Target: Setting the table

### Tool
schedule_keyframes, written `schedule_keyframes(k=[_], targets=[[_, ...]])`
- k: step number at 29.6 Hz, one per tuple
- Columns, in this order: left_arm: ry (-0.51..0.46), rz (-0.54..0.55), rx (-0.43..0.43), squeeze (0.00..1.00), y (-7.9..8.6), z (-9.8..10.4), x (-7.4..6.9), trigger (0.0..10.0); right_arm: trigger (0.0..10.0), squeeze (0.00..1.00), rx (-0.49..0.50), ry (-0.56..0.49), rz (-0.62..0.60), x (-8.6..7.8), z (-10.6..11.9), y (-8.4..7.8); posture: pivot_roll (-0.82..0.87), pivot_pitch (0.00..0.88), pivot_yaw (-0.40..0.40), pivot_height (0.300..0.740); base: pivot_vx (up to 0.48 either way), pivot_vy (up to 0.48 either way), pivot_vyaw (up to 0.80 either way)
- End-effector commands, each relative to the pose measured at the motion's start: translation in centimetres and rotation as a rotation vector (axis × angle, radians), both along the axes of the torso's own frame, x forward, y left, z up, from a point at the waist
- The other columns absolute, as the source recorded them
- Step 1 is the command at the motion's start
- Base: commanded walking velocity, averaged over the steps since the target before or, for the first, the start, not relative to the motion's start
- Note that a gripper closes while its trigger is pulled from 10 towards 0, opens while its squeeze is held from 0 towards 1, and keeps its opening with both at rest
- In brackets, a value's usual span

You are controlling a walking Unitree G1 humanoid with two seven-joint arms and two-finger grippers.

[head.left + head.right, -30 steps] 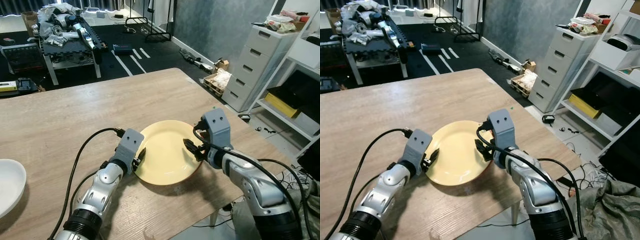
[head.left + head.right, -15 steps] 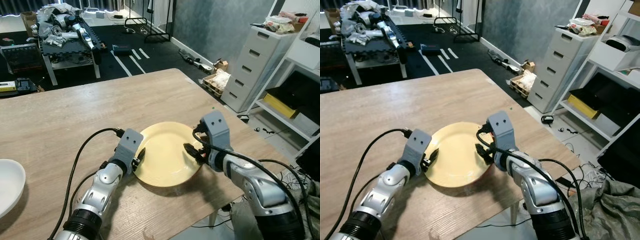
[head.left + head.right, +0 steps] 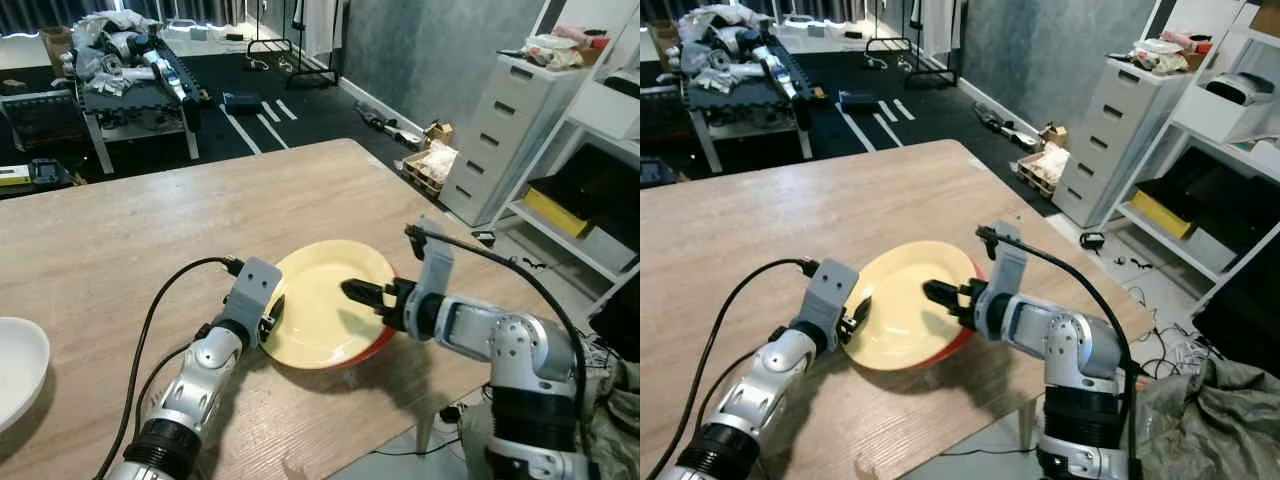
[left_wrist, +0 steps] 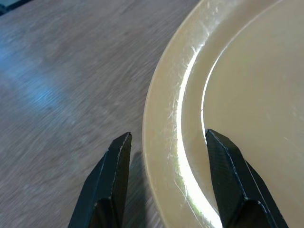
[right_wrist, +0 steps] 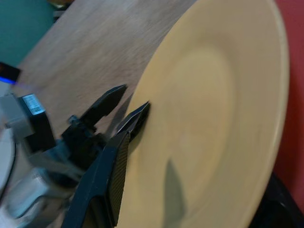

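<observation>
Yellow plate [image 3: 325, 310] is sitting tilted near the right end of the wooden table [image 3: 150, 220], a red plate beneath it showing along the right edge. Left gripper [image 4: 166, 156] is straddling the plate's left rim with fingers apart, while right gripper [image 3: 362, 293] is reaching over the plate's right side, one finger above and one below the rim, though whether it is pinching cannot be told. White dish [image 3: 20, 365] is resting well apart at the table's left edge.

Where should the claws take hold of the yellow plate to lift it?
By its thin raised rim, from opposite sides. The yellow plate is wide and shallow, so the left claw straddles the near-left rim, while the right claw reaches over the right edge.
</observation>
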State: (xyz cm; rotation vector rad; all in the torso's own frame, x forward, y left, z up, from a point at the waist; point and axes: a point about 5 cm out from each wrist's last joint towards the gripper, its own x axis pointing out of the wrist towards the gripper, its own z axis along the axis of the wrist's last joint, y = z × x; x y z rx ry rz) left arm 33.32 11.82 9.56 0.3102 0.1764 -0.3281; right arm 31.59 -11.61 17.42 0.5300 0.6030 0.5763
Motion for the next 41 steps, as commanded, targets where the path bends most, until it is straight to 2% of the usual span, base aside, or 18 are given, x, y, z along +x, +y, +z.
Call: schedule_keyframes(k=[1, 5, 6, 8, 9, 10, 11, 13, 18, 27, 28, 30, 33, 37, 41], targets=[[0.166, 0.008, 0.053, 0.00, 0.5, -3.8, -1.6, 10.0, 10.0, 0.00, 0.041, 0.043, 0.046, -0.4, -0.3, 0.7, -0.08, 0.011, -0.006, 0.740, 0.000, 0.000, 0.00], [0.166, 0.006, 0.056, 0.00, 0.5, -3.8, -1.6, 10.0, 10.0, 0.00, 0.028, 0.055, 0.082, -1.0, -0.9, 1.3, -0.08, 0.010, -0.003, 0.740, 0.000, 0.000, 0.00], [0.166, 0.005, 0.058, 0.00, 0.5, -3.8, -1.6, 10.0, 6.0, 0.00, 0.014, 0.080, 0.108, -1.7, -1.7, 1.9, -0.08, 0.008, -0.002, 0.740, 0.000, 0.000, 0.00], [0.165, 0.005, 0.059, 0.00, 0.5, -3.8, -1.6, 10.0, 6.0, 0.00, 0.007, 0.101, 0.116, -2.0, -2.1, 2.3, -0.07, 0.008, -0.002, 0.740, 0.000, 0.000, 0.00], [0.165, 0.004, 0.059, 0.00, 0.5, -3.8, -1.6, 10.0, 4.1, 0.00, -0.007, 0.121, 0.123, -2.4, -2.7, 2.8, -0.07, 0.007, -0.001, 0.740, 0.000, 0.000, 0.00], [0.165, 0.004, 0.059, 0.00, 0.5, -3.8, -1.6, 10.0, 4.1, 0.00, -0.007, 0.121, 0.123, -2.4, -2.7, 2.8, -0.07, 0.007, -0.001, 0.740, 0.000, 0.000, 0.00], [0.165, 0.004, 0.058, 0.00, 0.5, -3.8, -1.6, 10.0, 3.0, 0.00, -0.013, 0.125, 0.120, -2.5, -3.0, 3.0, -0.07, 0.007, -0.001, 0.740, 0.000, 0.000, 0.00], [0.165, 0.004, 0.058, 0.00, 0.5, -3.8, -1.6, 10.0, 0.0, 0.00, -0.020, 0.125, 0.104, -2.5, -3.3, 3.2, -0.07, 0.007, 0.000, 0.740, 0.000, 0.000, 0.00], [0.165, 0.003, 0.062, 0.00, 0.6, -3.8, -1.6, 10.0, 0.0, 0.00, -0.005, 0.086, 0.017, -1.6, -3.0, 2.5, -0.07, 0.005, 0.004, 0.740, 0.000, 0.000, 0.00], [0.149, -0.001, 0.053, 0.00, 0.4, -3.4, -1.4, 10.0, 0.0, 0.00, 0.052, 0.034, -0.029, -1.1, -2.2, 2.3, -0.07, 0.008, 0.003, 0.740, 0.000, 0.000, 0.00], [0.125, 0.002, 0.042, 0.00, 0.5, -2.9, -1.1, 10.0, 0.0, 0.00, 0.072, 0.023, -0.038, -0.9, -1.9, 2.2, -0.07, 0.008, 0.003, 0.740, 0.000, 0.000, 0.00], [-0.001, 0.031, 0.005, 0.00, 1.2, -0.3, 0.1, 10.0, 0.0, 0.00, 0.111, 0.007, -0.050, -0.7, -1.5, 2.1, -0.07, 0.008, 0.003, 0.740, 0.000, 0.000, 0.00], [-0.044, 0.043, -0.006, 0.00, 1.5, 0.6, 0.4, 10.0, 0.0, 0.00, 0.120, 0.003, -0.052, -0.6, -1.4, 2.1, -0.07, 0.008, 0.003, 0.740, 0.000, 0.000, 0.00], [-0.249, 0.052, -0.065, 0.00, 2.8, 6.7, 2.1, 10.0, 0.0, 0.00, 0.143, -0.002, -0.055, -0.5, -1.3, 2.4, -0.06, 0.007, 0.006, 0.740, 0.000, 0.000, 0.00], [-0.289, 0.022, -0.067, 0.00, 2.6, 7.9, 2.1, 10.0, 0.0, 0.00, 0.150, -0.006, -0.070, -0.3, -1.3, 2.4, -0.06, 0.007, 0.007, 0.740, 0.000, 0.000, 0.00]])
